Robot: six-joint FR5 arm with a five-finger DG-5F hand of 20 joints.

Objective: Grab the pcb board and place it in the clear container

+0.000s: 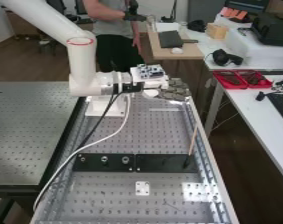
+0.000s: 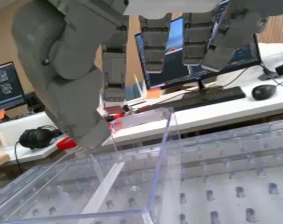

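Robot hand with dark grey fingers (image 1: 175, 92), at about one o'clock from the centre of the high view, above a perforated metal table (image 1: 112, 182). Its fingers hang fairly straight and relaxed, gripping nothing. In the wrist view, a clear, straight-walled plastic container (image 2: 158, 167) sits on the table, near the thumb. Where the pcb board is cannot be told, nor whether it lies inside. Progress is therefore uncertain: the container is in place; if the board is not in it, grasping, carrying and releasing it there all remain.
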